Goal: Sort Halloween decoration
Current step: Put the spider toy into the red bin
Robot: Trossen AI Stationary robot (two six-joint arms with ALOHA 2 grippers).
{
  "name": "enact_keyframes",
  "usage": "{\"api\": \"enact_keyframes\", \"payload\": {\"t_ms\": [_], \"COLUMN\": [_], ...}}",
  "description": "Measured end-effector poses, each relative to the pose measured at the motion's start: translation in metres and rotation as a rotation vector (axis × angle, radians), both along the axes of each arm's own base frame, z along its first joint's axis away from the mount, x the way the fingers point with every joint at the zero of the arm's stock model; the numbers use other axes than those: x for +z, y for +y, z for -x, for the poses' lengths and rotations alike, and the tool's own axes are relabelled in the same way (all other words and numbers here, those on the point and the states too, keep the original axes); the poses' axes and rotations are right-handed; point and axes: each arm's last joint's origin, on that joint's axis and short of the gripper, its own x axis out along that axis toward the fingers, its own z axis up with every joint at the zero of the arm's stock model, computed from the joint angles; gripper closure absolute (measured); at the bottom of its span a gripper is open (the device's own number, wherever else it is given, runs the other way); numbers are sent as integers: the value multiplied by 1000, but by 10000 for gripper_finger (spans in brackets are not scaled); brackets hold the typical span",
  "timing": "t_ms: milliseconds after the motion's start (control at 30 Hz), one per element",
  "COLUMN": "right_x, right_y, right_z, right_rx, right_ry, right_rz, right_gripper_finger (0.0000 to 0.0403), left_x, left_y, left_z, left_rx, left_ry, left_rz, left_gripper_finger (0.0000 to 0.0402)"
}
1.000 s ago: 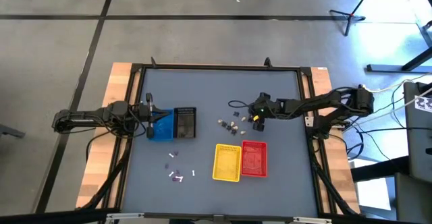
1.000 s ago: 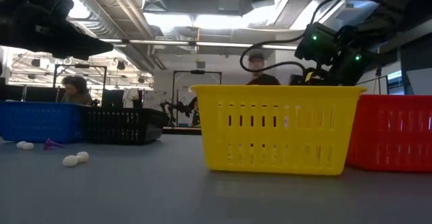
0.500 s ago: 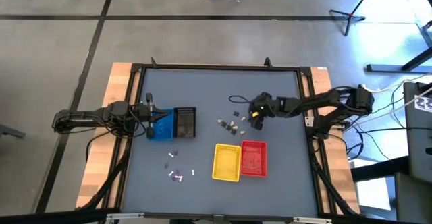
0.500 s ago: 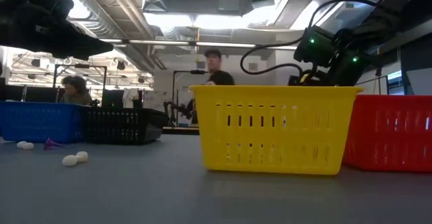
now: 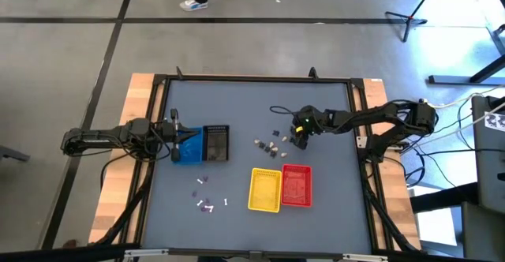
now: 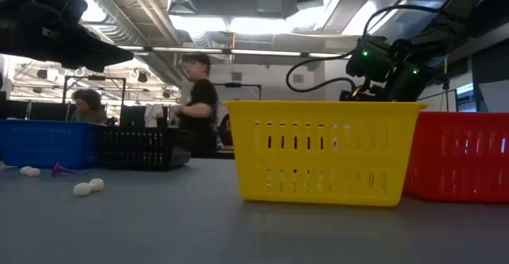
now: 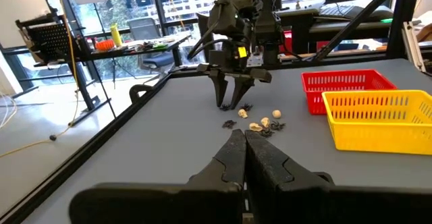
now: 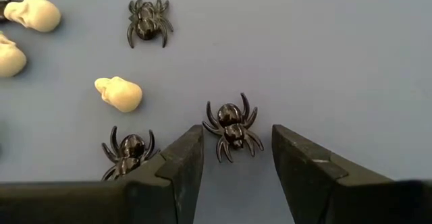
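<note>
four baskets (image 5: 265,189), several black spiders (image 8: 232,125), several pale skulls (image 8: 119,93)

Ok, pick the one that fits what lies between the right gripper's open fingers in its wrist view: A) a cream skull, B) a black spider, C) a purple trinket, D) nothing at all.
B: in the right wrist view the right gripper is open, and a black spider lies on the table in the gap between its fingers, untouched, with a cream skull off to one side.
</note>
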Motion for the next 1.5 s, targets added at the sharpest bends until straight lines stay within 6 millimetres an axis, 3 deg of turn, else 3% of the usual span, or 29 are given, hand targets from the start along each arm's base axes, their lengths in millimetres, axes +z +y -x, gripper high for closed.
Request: {"api": "enact_keyframes", "payload": {"t_ms": [200,567,1233,1500], "right_x": [0,-1,2,22], "right_y": [0,1,1,-5], "right_z": [0,0,-3,-20], "right_rx": [2,13,34,39], "right_ry": [2,1,-41,-43], "right_rz": [-4,-13,-21,-28], "right_gripper_finger": [235,318,324,324], "left_x": [0,0,0,0], "left_y": [0,0,0,0], "left_z": [0,0,0,0], "left_rx": [0,0,0,0], "left_ry": [0,-1,0,0], "left_rz": [0,1,0,0], "left_gripper_finger": [401,401,401,401]}}
